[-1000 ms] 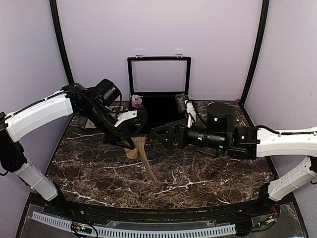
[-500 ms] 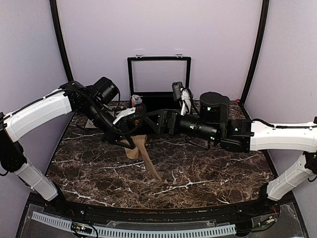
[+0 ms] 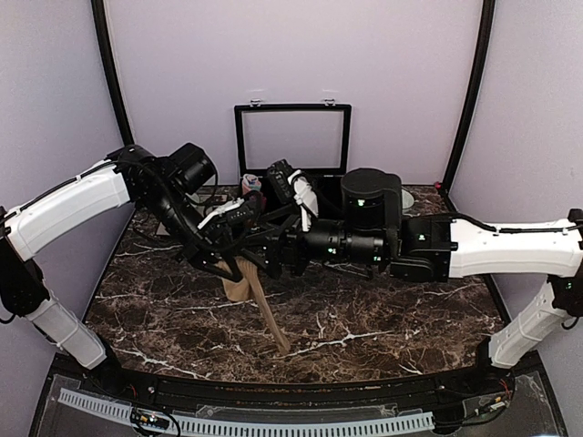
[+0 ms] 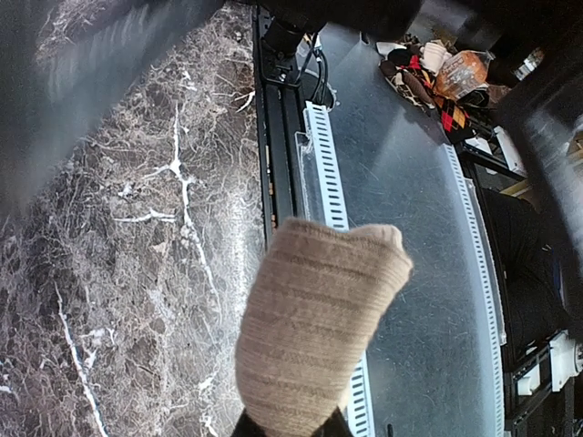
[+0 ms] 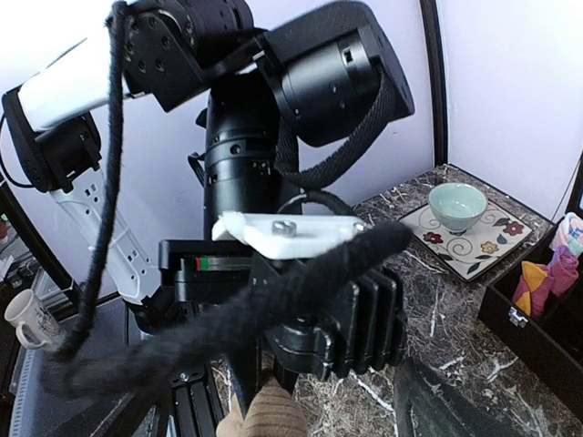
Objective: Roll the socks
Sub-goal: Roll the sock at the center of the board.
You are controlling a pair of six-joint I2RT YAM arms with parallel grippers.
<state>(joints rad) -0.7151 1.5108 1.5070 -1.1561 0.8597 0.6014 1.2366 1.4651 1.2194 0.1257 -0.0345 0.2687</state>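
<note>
Left arm is stretched over the counter (image 3: 392,328), its gripper (image 3: 230,263) pinched on the tan sock (image 3: 266,314), hung ribbed, tip above counter. Right gripper (image 3: 271,253) is levelled beside it; wide open; whether it is closing cannot be told.

The 2 arms reach inward and meet; left pincer (image 3: 235,262) clamped tight, right pincer (image 3: 262,248) spread just beside it.

Green bowl (image 5: 457,202) on patterned plate (image 5: 475,252)
</note>
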